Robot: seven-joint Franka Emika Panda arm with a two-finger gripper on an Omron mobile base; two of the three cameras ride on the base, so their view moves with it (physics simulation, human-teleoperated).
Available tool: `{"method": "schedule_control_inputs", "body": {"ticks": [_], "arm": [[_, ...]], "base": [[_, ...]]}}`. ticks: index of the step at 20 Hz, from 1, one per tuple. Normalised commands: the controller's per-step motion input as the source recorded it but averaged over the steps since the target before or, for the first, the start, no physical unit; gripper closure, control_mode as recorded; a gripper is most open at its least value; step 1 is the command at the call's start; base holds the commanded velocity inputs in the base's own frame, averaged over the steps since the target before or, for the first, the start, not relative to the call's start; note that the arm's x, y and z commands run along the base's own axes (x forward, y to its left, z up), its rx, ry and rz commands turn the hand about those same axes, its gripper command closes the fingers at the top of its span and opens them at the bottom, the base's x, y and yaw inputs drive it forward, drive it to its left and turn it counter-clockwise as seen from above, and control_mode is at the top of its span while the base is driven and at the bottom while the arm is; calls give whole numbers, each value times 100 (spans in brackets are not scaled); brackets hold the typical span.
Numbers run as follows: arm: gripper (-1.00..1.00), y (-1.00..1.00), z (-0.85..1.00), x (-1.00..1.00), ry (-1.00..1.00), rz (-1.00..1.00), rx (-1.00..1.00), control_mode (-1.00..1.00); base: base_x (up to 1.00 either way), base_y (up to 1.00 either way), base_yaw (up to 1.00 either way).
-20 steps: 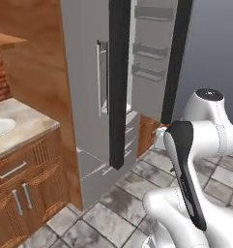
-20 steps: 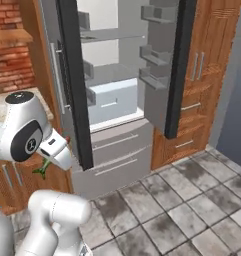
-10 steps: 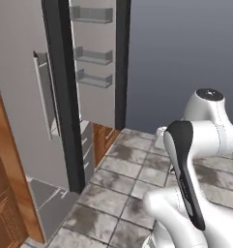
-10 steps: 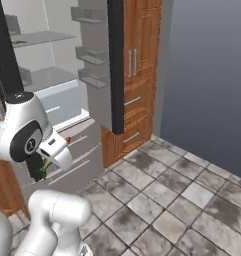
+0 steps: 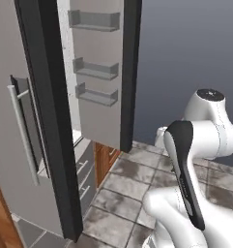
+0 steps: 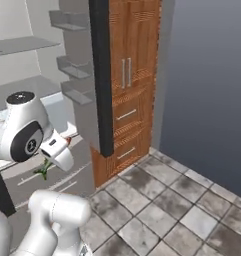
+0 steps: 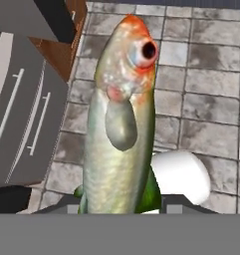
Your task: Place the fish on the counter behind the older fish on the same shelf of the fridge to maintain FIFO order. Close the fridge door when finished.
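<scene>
As the base has swung right past the open fridge (image 5: pixel 50 121), the fish (image 7: pixel 119 129) is kept clamped between part-closed fingers, not yet shelved

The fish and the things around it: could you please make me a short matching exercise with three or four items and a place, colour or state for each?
Match each thing to its description.

1. fish
2. fridge door
3. tall cabinet
4. floor

a. brown wood with silver bar handles
b. standing open, small bins on its inner side
c. grey stone tiles
d. held in the gripper, orange head pointing away from the hand

Pairs: 1-d, 2-b, 3-a, 4-c
</scene>
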Motion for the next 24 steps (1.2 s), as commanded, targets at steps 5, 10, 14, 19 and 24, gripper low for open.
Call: {"method": "schedule_control_inputs", "body": {"ticks": [5,10,14,19,24], "arm": [[100,0,0,0,0,0,0,100],[100,0,0,0,0,0,0,100],[100,0,0,0,0,0,0,100],[100,0,0,0,0,0,0,100],[100,0,0,0,0,0,0,100]], "base": [[14,0,50],[27,-8,71],[63,-50,63],[50,-54,56],[15,-22,28]]}}
